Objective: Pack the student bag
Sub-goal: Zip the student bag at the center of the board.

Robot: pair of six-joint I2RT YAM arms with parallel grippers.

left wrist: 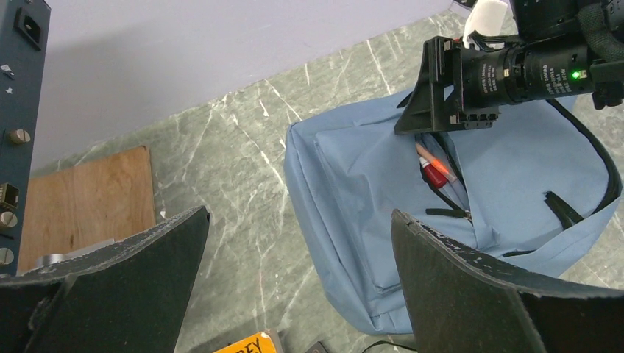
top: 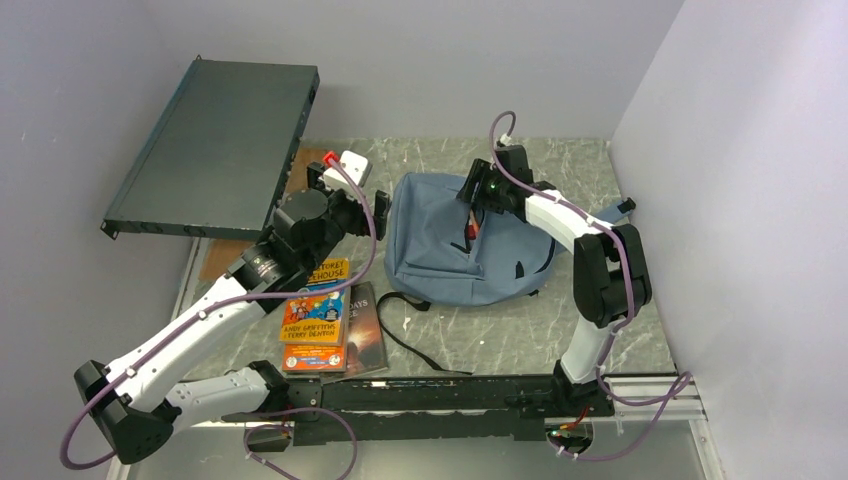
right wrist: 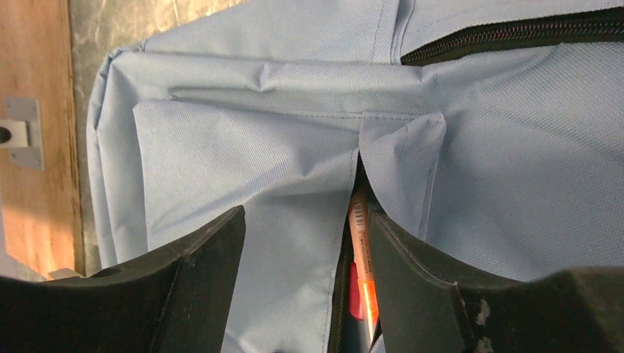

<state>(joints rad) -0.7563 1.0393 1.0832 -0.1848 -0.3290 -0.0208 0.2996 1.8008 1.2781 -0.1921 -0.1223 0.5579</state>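
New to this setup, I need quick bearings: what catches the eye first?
The blue-grey student bag lies mid-table, with the open right gripper poised over its front pocket, where an orange pen and a red item show. Left of the bag lies a stack of bright books, and a dark panel slants at the back left.

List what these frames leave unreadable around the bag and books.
1. Pens: lower ends hidden inside the bag front pocket in every view; count unclear.
2. Main compartment: contents unseen; the right wrist view shows only its zipper.
3. Books: top view, fine print too small, lower ones covered by the top one and the left arm.
4. Right pincer: whether it touches a pen cannot be told in any view.
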